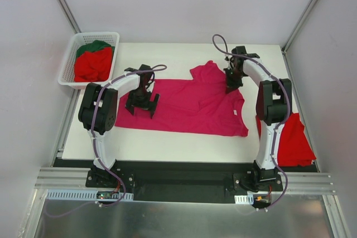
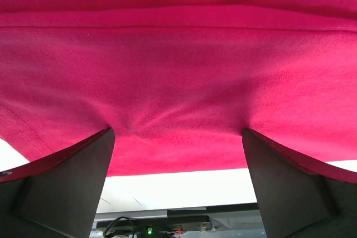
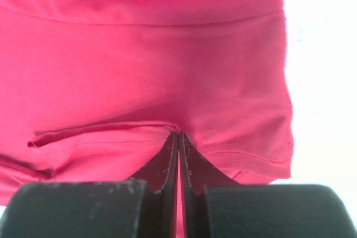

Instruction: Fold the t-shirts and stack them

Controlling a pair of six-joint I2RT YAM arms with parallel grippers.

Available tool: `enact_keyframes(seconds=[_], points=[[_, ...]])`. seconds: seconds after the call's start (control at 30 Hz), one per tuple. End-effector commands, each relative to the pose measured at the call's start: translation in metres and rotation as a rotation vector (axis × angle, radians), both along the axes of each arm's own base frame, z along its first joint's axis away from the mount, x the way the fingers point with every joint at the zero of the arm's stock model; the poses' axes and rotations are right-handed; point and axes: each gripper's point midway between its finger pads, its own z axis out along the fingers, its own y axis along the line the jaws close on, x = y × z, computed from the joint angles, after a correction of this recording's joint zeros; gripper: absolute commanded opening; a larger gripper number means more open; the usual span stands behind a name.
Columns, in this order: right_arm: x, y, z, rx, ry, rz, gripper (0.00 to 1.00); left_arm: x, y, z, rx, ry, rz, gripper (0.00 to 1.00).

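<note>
A magenta-pink t-shirt [image 1: 189, 104] lies spread across the middle of the white table. My left gripper [image 1: 142, 107] stands open on its left part, both fingertips pressed into the cloth [image 2: 178, 71] just inside its near edge. In the left wrist view the left gripper [image 2: 177, 132] has only flat cloth between its jaws. My right gripper [image 1: 230, 87] is down at the shirt's far right, by a sleeve. In the right wrist view the right gripper [image 3: 178, 133] is shut, pinching a raised fold of the shirt [image 3: 139, 54].
A white lattice basket [image 1: 67, 65] at the far left corner holds red shirts [image 1: 92, 66] and a dark green one [image 1: 92, 47]. Another red shirt [image 1: 293, 140] lies at the table's right edge beside the right arm. Bare white table [image 1: 167, 137] runs along the front.
</note>
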Motion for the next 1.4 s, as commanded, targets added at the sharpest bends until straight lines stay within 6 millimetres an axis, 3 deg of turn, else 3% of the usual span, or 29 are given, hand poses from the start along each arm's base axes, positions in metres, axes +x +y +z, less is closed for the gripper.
enact_keyframes(seconds=[0.0, 0.47, 1.17, 1.37], points=[[0.009, -0.013, 0.040, -0.010, -0.092, -0.017, 0.01, -0.006, 0.004, 0.002, 0.030, 0.018, -0.023, 0.99], [0.009, -0.030, 0.065, -0.014, -0.142, -0.047, 0.01, -0.006, 0.005, 0.002, 0.036, 0.017, -0.025, 0.99], [0.019, -0.024, 0.102, 0.049, -0.215, -0.048, 0.01, -0.005, 0.006, -0.002, 0.048, 0.033, -0.027, 0.99], [0.027, -0.034, 0.093, 0.069, -0.194, -0.081, 0.01, -0.007, 0.013, -0.001, 0.081, 0.031, -0.029, 0.99]])
